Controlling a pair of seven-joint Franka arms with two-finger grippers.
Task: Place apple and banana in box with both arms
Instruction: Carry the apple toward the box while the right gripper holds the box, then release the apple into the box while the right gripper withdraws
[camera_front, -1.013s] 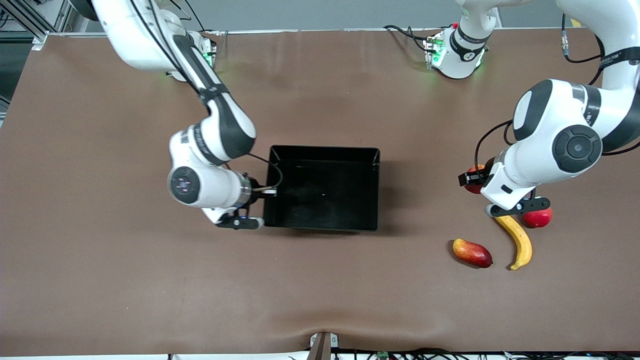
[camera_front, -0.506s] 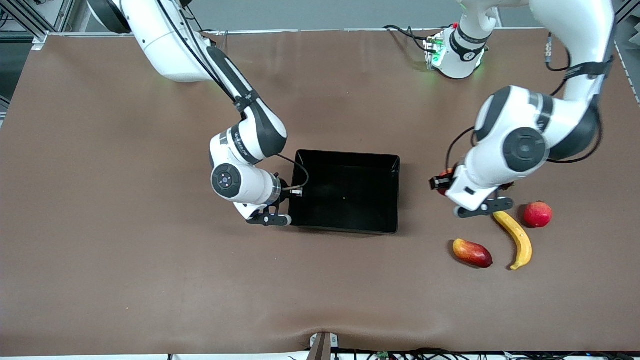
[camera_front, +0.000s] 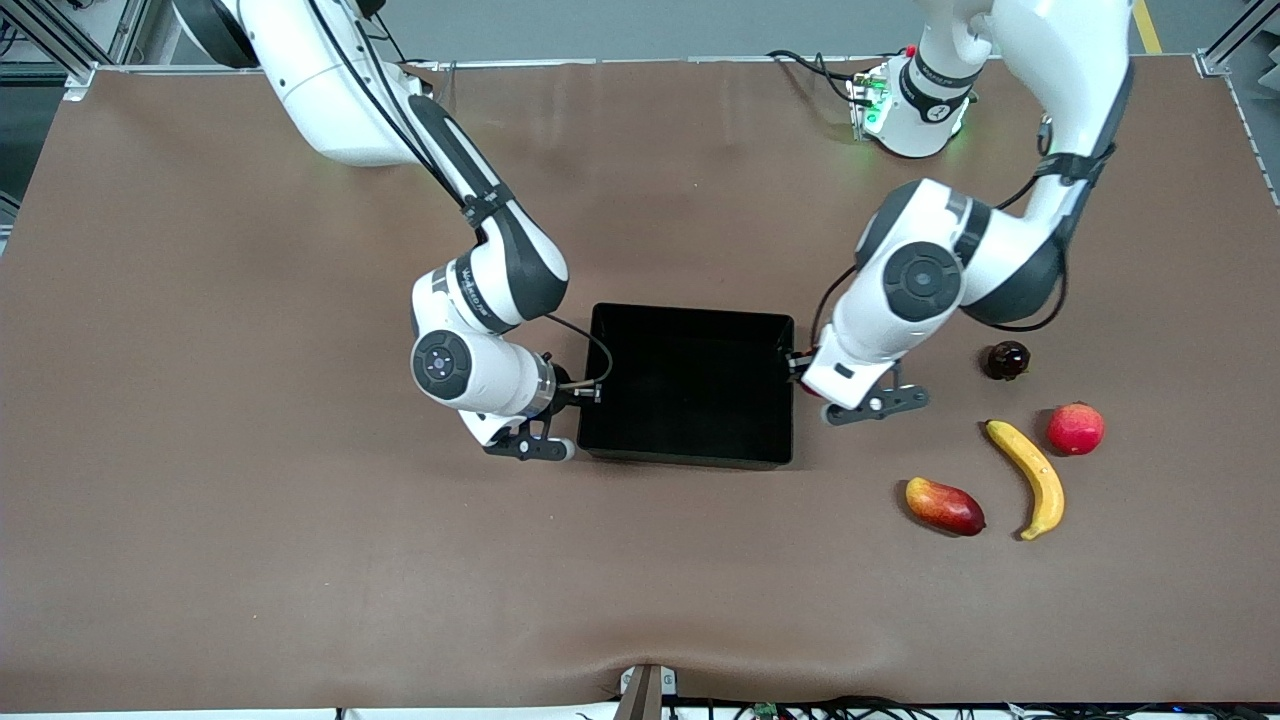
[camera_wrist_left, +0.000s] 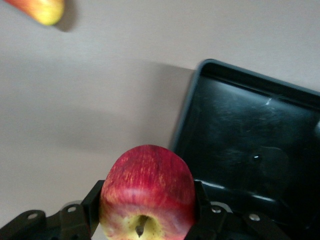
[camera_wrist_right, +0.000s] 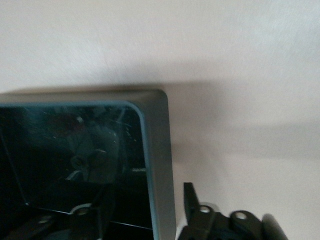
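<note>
So the left gripper (camera_wrist_left: 147, 206) has its fingers clamped on the apple (camera_wrist_left: 147, 185), one black finger on each side of it. You can see the stem dimple and a yellowish patch in the left wrist view. The gripper and the apple are up at the left arm's end of the box (camera_front: 688, 315), right at its wall. From the wrist view, the apple looks to be mostly over the bare surface (camera_front: 300, 550) just outside that wall, not over the inside of the box.

The right gripper (camera_wrist_right: 142, 210) is at the other end of the box, the right arm's end. Its fingers are apart and sit either side of the wall near a corner, one inside the box and one outside. I can see a gap between the outer finger and the wall, so it doesn't look pinched.

The box itself has nothing in it.

The banana (camera_front: 1030, 478) is lying on the surface toward the left arm's end, well apart from both grippers. It's between a red-yellow mango-like fruit (camera_front: 944, 505) and a pinkish-red round fruit (camera_front: 1076, 429), with the round one just beside its upper tip. There's also a small dark round fruit (camera_front: 1006, 360), farther from the front camera than the banana.
</note>
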